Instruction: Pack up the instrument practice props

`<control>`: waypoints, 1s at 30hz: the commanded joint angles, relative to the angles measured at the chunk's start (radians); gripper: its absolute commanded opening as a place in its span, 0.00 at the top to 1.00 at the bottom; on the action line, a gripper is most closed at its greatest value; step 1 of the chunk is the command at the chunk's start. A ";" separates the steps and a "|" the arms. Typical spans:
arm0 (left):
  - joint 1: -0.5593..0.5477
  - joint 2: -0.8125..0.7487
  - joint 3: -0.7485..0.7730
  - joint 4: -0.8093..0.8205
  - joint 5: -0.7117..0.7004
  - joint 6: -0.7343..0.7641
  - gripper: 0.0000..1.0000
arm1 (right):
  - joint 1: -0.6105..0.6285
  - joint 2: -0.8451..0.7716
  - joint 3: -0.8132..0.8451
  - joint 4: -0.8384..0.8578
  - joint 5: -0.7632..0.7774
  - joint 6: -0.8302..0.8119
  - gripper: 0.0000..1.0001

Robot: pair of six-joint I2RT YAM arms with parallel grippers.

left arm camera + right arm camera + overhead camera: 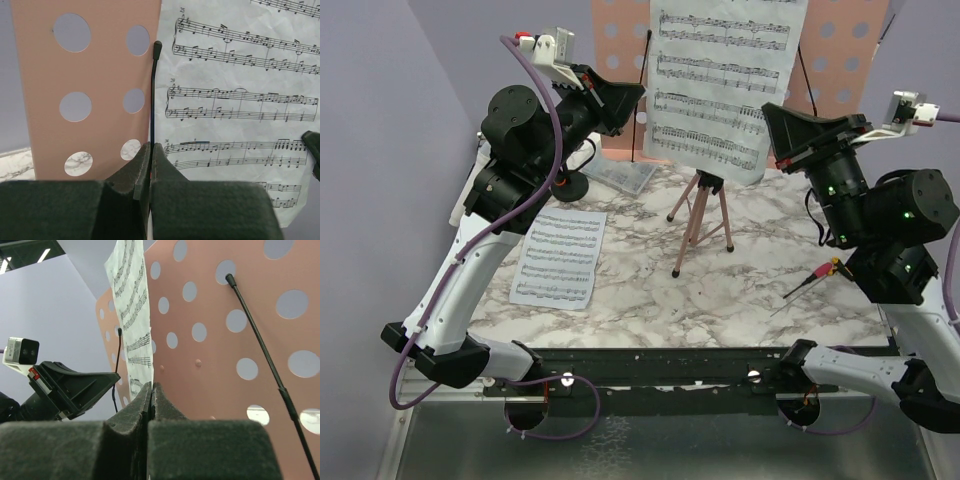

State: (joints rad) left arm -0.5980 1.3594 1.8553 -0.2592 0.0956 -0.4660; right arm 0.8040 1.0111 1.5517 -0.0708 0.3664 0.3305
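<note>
one marble counter (770, 290) carries everything. the pink perforated board (840, 60) stands at 12 o'clock with a sheet-music page (720, 80) held up in front of it. a second page (560, 258) lies flat at 8 o'clock, and thin tripod legs (700, 215) sit under the board. my left gripper (151, 147) is pressed together at a thin black rod (153, 95); i cannot tell whether it pinches it. my right gripper (151, 386) is pressed together on the held page's edge.

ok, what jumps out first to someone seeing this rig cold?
The pink perforated board on thin tripod legs stands back centre on the marble table, a white sheet-music page held up in front of it by the right gripper. The left gripper and right gripper flank that page, both shut, at its side edges. A second printed page lies flat at left.
</note>
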 commanded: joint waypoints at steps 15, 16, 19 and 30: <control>-0.003 -0.078 -0.076 0.005 -0.003 0.000 0.57 | 0.005 -0.162 -0.068 -0.208 0.008 0.079 1.00; -0.003 -0.091 -0.089 0.005 0.005 -0.004 0.52 | 0.005 -0.166 -0.075 -0.212 0.008 0.081 1.00; -0.003 -0.134 -0.144 0.005 0.025 -0.025 0.45 | 0.005 -0.180 -0.101 -0.213 0.005 0.093 1.00; -0.003 -0.246 -0.280 0.006 0.129 -0.103 0.33 | 0.004 -0.206 -0.156 -0.233 -0.025 0.113 1.00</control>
State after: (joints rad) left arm -0.5980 1.1412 1.6058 -0.2626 0.1436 -0.5175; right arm 0.8040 0.8211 1.4170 -0.2783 0.3668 0.4263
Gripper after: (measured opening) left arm 0.664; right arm 0.005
